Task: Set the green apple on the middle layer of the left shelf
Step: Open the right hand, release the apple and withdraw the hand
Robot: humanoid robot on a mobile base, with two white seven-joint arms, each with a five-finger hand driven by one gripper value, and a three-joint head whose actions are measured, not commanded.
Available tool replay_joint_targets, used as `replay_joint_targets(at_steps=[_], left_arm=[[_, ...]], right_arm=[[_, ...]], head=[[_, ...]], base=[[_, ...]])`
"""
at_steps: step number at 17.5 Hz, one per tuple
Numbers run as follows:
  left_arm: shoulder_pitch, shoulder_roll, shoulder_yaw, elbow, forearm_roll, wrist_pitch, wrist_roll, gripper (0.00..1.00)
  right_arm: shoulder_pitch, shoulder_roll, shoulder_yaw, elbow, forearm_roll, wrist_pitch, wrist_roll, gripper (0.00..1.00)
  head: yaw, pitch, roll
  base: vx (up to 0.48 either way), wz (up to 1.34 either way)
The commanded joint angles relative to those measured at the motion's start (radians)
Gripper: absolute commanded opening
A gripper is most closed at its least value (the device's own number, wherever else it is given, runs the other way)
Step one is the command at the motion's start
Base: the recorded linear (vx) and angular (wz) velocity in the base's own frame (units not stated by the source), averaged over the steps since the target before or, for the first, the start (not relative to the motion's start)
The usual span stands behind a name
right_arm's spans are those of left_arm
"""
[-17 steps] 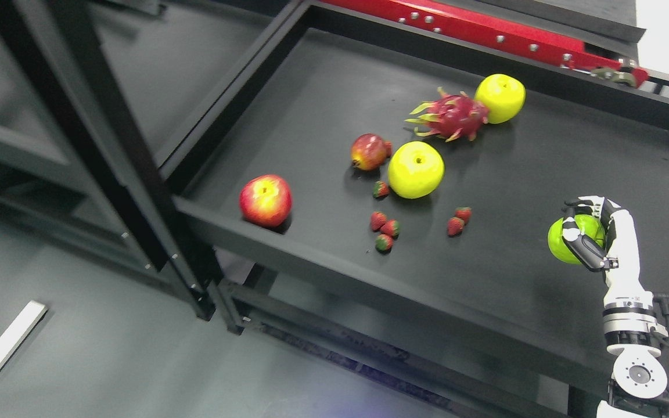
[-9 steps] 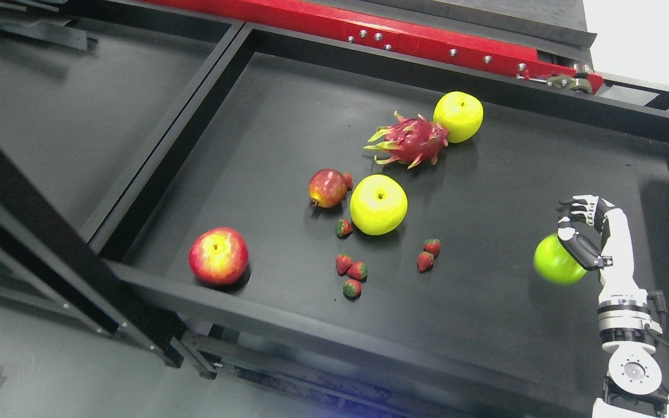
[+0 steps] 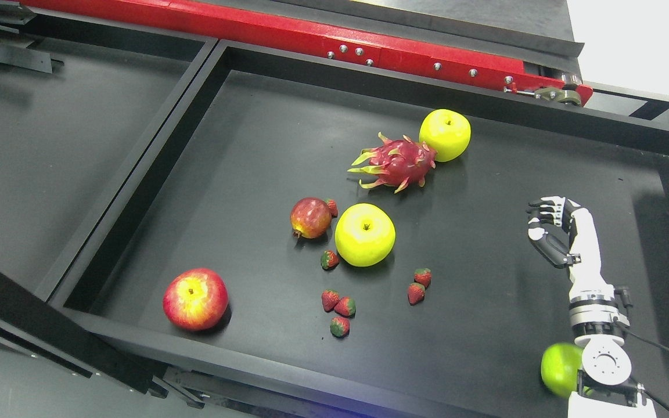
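**Green apple loose at the tray's front right corner**

The right hand (image 3: 552, 232) hovers above the tray (image 3: 265, 110) near its right edge, fingers (image 3: 543, 207) curled, gripping nothing. The green apple (image 3: 560, 368) sits well below it, at the front right corner, partly hidden behind the wrist.

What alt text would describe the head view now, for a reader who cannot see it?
The right hand hovers with curled fingers, holding nothing, while the green apple lies low beside its arm. The black tray also holds a red apple, two yellow apples, a dragon fruit and strawberries.
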Motion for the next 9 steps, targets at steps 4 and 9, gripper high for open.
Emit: replay_joint_targets(at_steps=[4, 9], left_arm=[[0.000, 0.017, 0.002, 0.000, 0.000, -0.001, 0.000, 1.00], [0.000, 0.017, 0.002, 0.000, 0.000, -0.001, 0.000, 1.00]], right_arm=[[-0.006, 0.017, 0.051, 0.049, 0.001, 0.026, 0.020, 1.00], [0.035, 0.037, 0.143, 0.042, 0.004, -0.127, 0.004, 1.00]], head=[[0.0000, 0.000, 0.000], [0.0000, 0.000, 0.000]], base=[[0.062, -0.03], [-0.020, 0.00]])
